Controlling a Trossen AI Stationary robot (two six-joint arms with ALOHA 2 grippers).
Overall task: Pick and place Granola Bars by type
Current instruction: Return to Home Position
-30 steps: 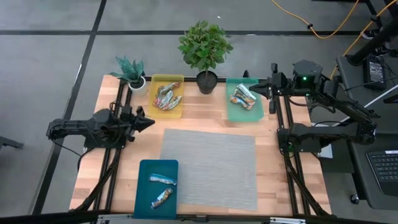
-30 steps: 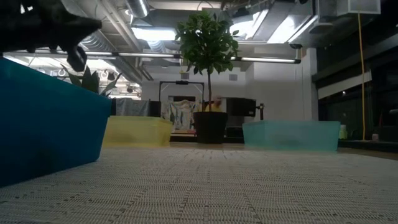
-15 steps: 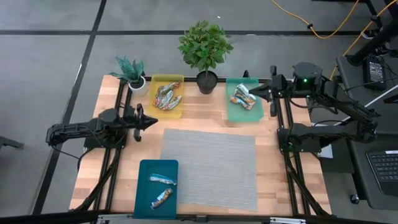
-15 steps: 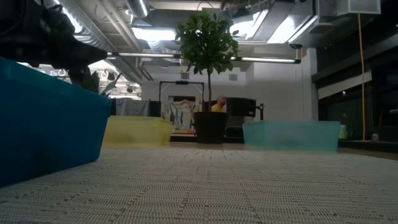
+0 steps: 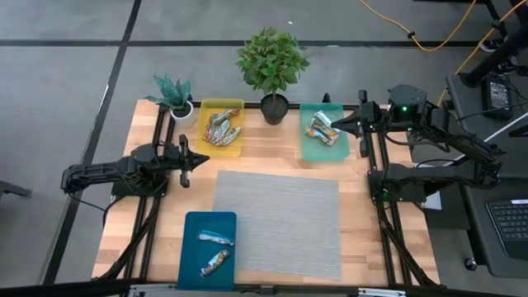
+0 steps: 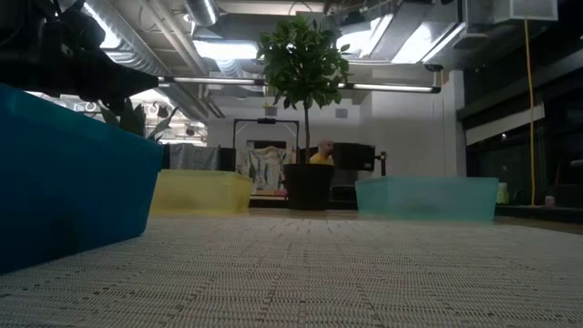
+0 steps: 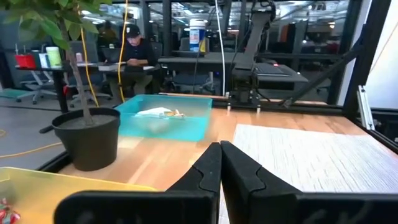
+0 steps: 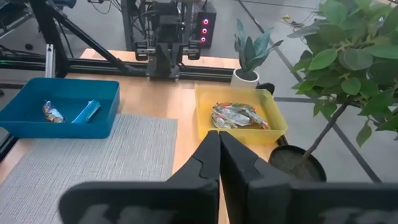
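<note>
My left pincer: fingers pressed together, empty, at the table's 9 o'clock edge.
My right pincer: closed on nothing, at 2 o'clock beside the teal bin.
Granola bars: in the yellow bin at 11, teal bin at 1, blue bin at 7.
Handling: probably light, crinkly, slippery; I'd pinch mid-wrapper.
Room: grey mat open; potted tree at 12 crowds the bins.
</note>
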